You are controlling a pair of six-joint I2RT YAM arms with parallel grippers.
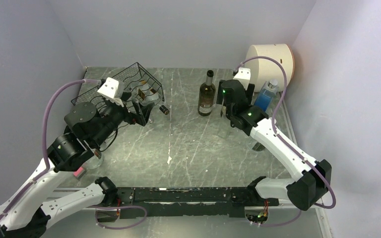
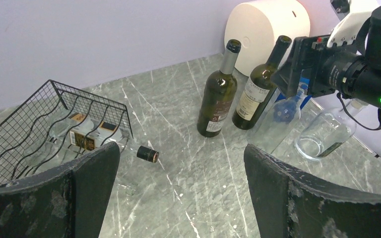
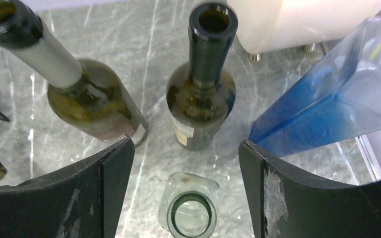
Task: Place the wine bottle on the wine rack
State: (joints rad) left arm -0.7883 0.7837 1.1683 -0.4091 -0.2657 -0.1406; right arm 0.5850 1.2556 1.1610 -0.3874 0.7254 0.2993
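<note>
Wine rack (image 1: 129, 82): black wire mesh, wedge-shaped, with wavy tiers of thin rods; it sits on a scratched, grey, marble-look table (image 1: 188, 144).
In the rack: a clear glass bottle (image 2: 92, 135) with tan-and-black labels lies on its side, its dark capped neck poking out of the rack's open end.
Wine bottle (image 3: 202, 99): dark green glass, round-shouldered, open-mouthed and pale-labelled; it stands upright well to the right of the rack (not on it).
Neighbour: a second dark bottle (image 3: 79, 94) with a pale foil neck stands between the rack and the wine bottle.
Left gripper (image 2: 181, 148): scuffed matte-black fingers (image 2: 54, 198) spread wide and holding nothing, just in front of the rack.
Right gripper (image 3: 184, 148): fingers wide apart and clamping nothing, above the wine bottle on the side away from the rack.
Beyond: an angular blue-tinted bottle (image 3: 327, 109), a clear empty bottle (image 2: 327, 131) and a smooth white drum (image 2: 268, 25), all farther from the rack.
</note>
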